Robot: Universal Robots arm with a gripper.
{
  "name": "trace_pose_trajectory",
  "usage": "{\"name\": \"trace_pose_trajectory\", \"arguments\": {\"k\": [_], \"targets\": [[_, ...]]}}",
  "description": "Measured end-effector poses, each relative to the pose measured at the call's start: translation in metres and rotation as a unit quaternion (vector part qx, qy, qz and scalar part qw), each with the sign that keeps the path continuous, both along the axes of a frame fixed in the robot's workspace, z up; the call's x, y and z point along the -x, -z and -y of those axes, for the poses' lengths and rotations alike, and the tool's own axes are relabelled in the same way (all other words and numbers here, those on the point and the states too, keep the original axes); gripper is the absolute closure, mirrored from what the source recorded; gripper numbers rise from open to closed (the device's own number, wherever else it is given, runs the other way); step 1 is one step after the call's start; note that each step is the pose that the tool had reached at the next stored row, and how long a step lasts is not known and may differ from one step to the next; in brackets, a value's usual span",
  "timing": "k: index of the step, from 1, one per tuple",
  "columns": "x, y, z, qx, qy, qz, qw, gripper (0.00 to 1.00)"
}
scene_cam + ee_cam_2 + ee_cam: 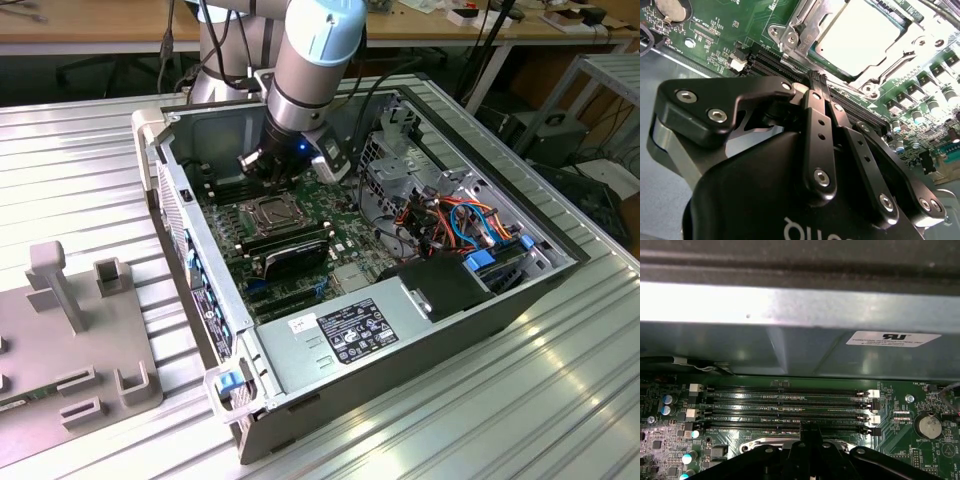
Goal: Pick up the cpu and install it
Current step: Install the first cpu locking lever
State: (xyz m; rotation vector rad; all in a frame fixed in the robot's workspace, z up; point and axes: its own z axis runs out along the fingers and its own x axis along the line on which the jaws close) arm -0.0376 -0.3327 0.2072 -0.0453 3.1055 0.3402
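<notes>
Gripper [818, 80] hangs inside the open computer case [400, 330], fingers pressed together with nothing between them, tips just above the memory slots [785, 407] beside the socket [860, 40]. Looking at the second wrist view, the cpu [857, 35] lies seated in that socket, its pale metallic face up, the metal frame around it. The case sits on the ribbed table [80, 170].

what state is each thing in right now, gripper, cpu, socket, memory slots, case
gripper: shut, fingers together, holding nothing visible, over the memory slots beside the socket
cpu: lying flat in the socket
socket: metal frame around the cpu, whether latched cannot be told
memory slots: empty in the first wrist view
computer case: lying on its side, side panel off
</notes>
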Motion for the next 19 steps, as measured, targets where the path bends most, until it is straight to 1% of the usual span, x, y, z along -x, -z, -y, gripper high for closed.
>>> {"name": "trace_pose_trajectory", "arguments": {"k": [2, 3, 6, 9, 11, 14, 15, 19], "targets": [[0.0, -0.0044, -0.0001, -0.0002, 0.0, 0.0001, 1.0, 0.89], [0.0, -0.0083, -0.0001, -0.0002, 0.0, 0.0002, 1.0, 0.89], [0.0, -0.0135, -0.0001, -0.0002, 0.0, 0.0002, 1.0, 0.89], [0.0009, -0.0141, -0.0001, -0.0003, 0.0, 0.0014, 1.0, 0.89], [0.004, -0.0142, -0.0001, -0.0002, 0.0, 0.0027, 1.0, 0.89], [0.0112, -0.0142, -0.0001, -0.0002, 0.0, 0.0058, 0.99998, 0.89], [0.0129, -0.0142, -0.0002, -0.0002, 0.0, 0.0064, 0.99998, 0.89], [0.0165, -0.0142, -0.0007, 0.0003, 0.0, 0.0072, 0.99997, 0.89]]}}
